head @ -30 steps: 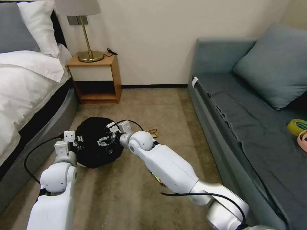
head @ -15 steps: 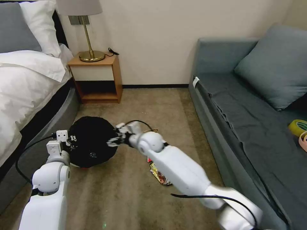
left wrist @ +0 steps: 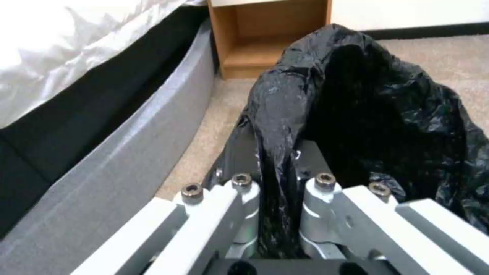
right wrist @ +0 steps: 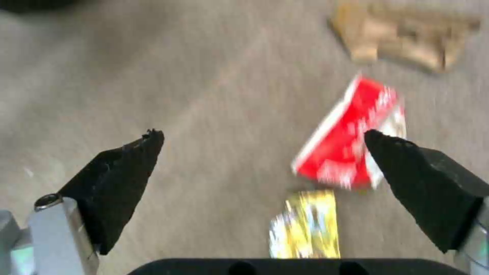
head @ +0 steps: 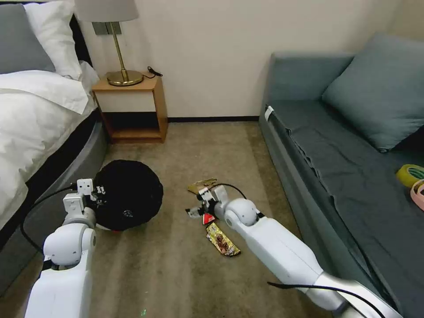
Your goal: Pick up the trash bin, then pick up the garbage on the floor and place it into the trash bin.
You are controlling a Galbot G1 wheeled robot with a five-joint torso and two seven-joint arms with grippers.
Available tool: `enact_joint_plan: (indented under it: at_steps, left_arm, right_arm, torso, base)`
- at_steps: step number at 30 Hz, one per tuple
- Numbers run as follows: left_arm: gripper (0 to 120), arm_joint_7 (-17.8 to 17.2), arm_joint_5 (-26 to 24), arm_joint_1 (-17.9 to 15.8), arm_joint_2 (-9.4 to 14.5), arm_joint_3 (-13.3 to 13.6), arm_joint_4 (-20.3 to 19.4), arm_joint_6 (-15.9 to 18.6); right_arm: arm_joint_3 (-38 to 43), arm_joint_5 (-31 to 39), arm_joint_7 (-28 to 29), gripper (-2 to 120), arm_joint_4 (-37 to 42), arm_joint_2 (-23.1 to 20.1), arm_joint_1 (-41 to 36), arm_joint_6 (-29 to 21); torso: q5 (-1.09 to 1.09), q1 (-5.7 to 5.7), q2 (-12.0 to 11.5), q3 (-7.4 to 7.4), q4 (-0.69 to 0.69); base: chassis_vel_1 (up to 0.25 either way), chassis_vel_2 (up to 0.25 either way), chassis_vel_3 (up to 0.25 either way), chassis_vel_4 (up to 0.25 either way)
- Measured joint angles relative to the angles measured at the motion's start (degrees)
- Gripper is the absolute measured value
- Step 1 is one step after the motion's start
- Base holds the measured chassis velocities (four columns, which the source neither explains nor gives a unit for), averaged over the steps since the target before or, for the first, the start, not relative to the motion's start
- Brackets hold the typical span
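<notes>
While clamped on trash bin liner: left claw | right claw spread wide above red-and-white wrapper, holding nothing | print unreadable

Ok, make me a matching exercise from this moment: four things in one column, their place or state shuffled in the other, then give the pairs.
Things
1. trash bin
2. red-and-white wrapper
3. yellow-brown snack wrapper
4. yellow tape roll

Places or states
A. on the sofa seat
B. on the carpet, nearest the robot
C. black liner clamped by the left gripper
D. on the carpet below the open right gripper

Pairs: 1-C, 2-D, 3-B, 4-A
</notes>
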Motion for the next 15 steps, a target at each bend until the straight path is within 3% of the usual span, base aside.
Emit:
enact_joint_plan:
  at_steps: [6,15]
  left_arm:
    - [5,0.0,-0.3,-0.3,0.7,0.2,0.0,-0.1]
    - [5,0.1,-0.5,-0.5,1.1,0.5,0.2,-0.2]
  right_arm:
    - [1.2,-4.4,-0.7,100,-4.0,-1.2,-4.4,0.2]
    - [6.0,-10.4,-2.6,100,-11.4,0.6,-6.9,2.5]
  torso:
    - [0.00,0.00,0.0,0.00,-0.01]
    - [-0.01,0.00,0.0,0.00,-0.01]
  base:
    - [0.000,0.000,0.000,0.000]
    - [0.000,0.000,0.000,0.000]
